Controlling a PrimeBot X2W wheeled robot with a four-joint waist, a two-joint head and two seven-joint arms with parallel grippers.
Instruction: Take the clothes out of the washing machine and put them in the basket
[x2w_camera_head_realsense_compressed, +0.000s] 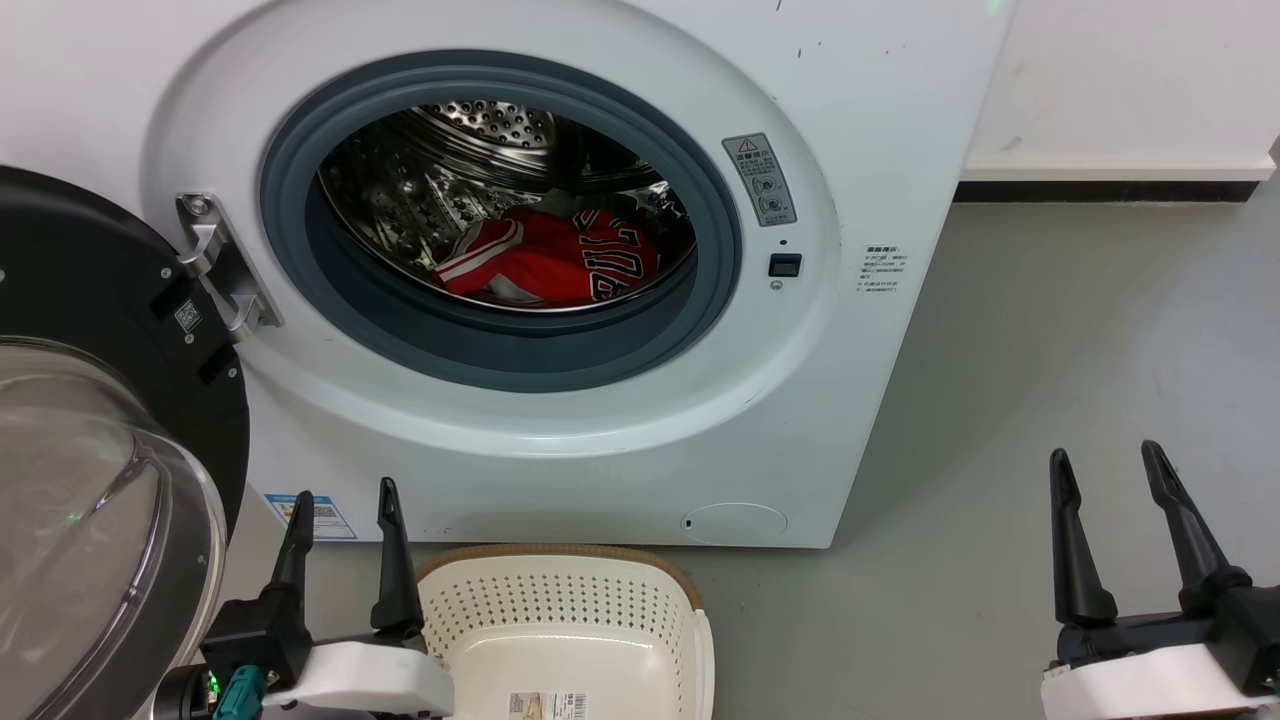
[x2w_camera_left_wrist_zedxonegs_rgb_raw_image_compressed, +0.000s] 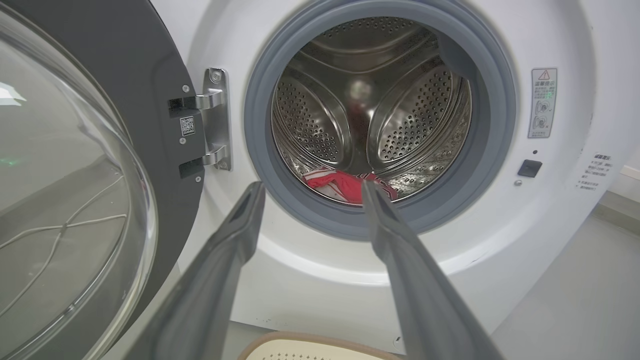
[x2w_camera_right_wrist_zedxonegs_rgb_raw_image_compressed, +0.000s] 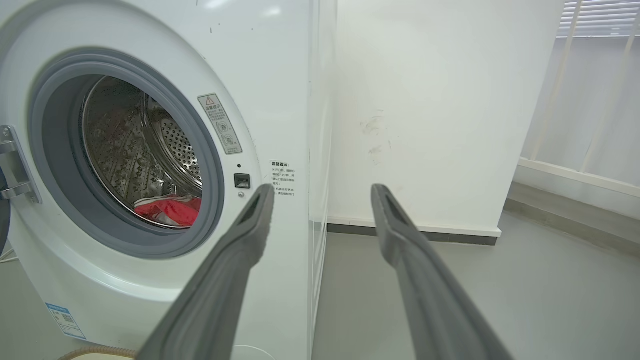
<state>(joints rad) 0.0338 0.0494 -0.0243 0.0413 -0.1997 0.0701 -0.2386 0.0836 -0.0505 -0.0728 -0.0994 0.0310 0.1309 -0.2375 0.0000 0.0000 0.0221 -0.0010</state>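
Clothes (x2w_camera_head_realsense_compressed: 550, 265) heaped left-to-right, low in washing machine (x2w_camera_head_realsense_compressed: 900, 120) drum (x2w_camera_head_realsense_compressed: 480, 125)

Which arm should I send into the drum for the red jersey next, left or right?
Left. The left gripper is open and its wrist view frames the jersey between its fingers; the right gripper points past the washing machine's right corner toward the wall.

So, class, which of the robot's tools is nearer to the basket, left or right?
Left. The left tool stands open just beside the basket, at its left edge. The right tool, also open, is well off to the basket's right, over the floor.
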